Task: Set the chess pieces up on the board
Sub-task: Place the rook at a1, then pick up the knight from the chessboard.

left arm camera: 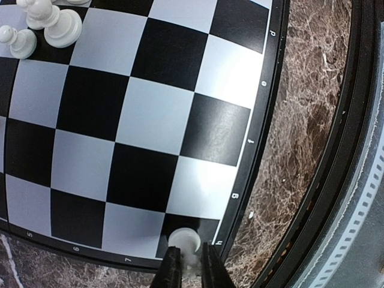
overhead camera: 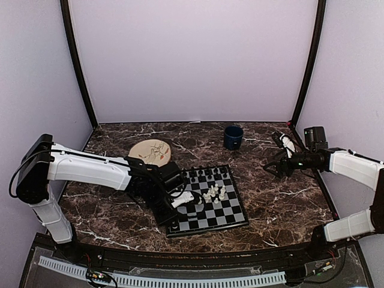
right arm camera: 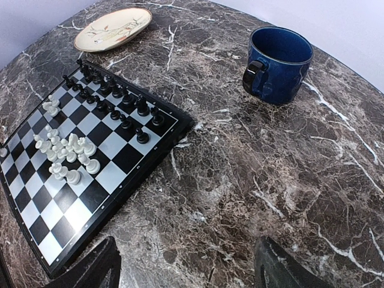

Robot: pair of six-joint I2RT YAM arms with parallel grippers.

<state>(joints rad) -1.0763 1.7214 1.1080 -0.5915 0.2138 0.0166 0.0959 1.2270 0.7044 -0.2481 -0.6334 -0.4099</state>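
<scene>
Marble in dark brown with white veins covers the desk [overhead camera: 282, 204], and the board [overhead camera: 229, 211] lies flat on it. Behind the board and off to both its sides we see pale lilac walls [overhead camera: 192, 54], met at the corners by black posts [overhead camera: 77, 66]. On the board's near side a curved black rail [overhead camera: 180, 257] and a white toothed strip [overhead camera: 180, 280] edge the desk. Our left end effector [left arm camera: 188, 267] is narrowed onto a single white piece [left arm camera: 184, 241], its fingers pressed to either side, and that piece stands on a dark corner square at the board's near edge. Our right end effector [right arm camera: 186, 258] hangs over bare marble to the right of the board, fingers spread wide with nothing between them. Black pieces [right arm camera: 114, 99] stand in two rows along the board's far edge. A loose cluster of white pieces [right arm camera: 66, 150] crowds the squares around the board's middle. Beyond the board's far right corner sits a dark blue cup [right arm camera: 279, 57], and beyond its far left corner a round beige plate [right arm camera: 113, 28], both apart from the rim.
</scene>
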